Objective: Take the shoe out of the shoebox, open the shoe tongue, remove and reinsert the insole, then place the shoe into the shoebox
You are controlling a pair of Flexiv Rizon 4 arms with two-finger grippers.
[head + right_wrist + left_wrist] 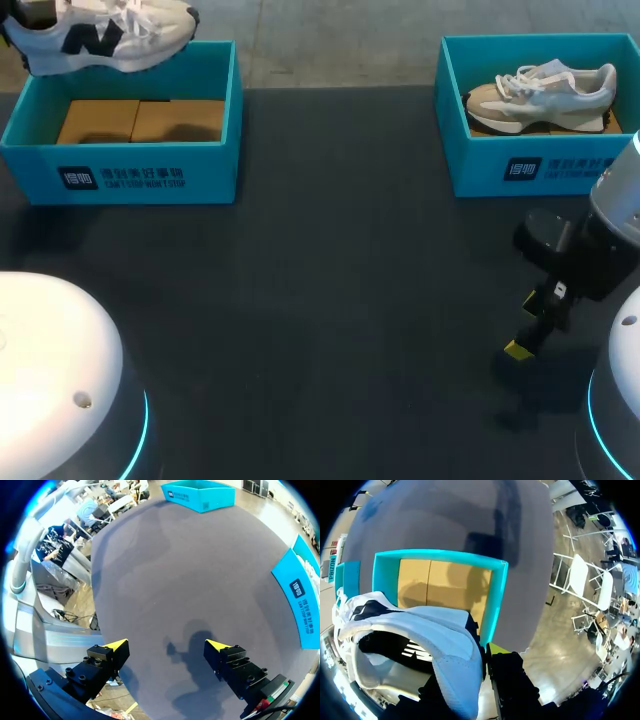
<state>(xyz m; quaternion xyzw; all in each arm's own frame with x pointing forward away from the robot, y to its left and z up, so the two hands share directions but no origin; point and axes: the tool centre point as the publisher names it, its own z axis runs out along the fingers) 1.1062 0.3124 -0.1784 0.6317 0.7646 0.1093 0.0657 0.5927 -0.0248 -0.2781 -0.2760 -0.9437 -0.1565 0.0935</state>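
The white shoe is held in the air just above the open left shoebox, gripped at its collar by the left gripper. The right gripper is seen with fingers spread wide over the dark table, near the right shoebox.

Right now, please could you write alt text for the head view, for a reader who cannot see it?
A white sneaker with black markings hangs over the far rim of the left open teal cardboard shoebox. A beige and white sneaker lies in the right teal shoebox, and the right gripper, open, is over the dark table.
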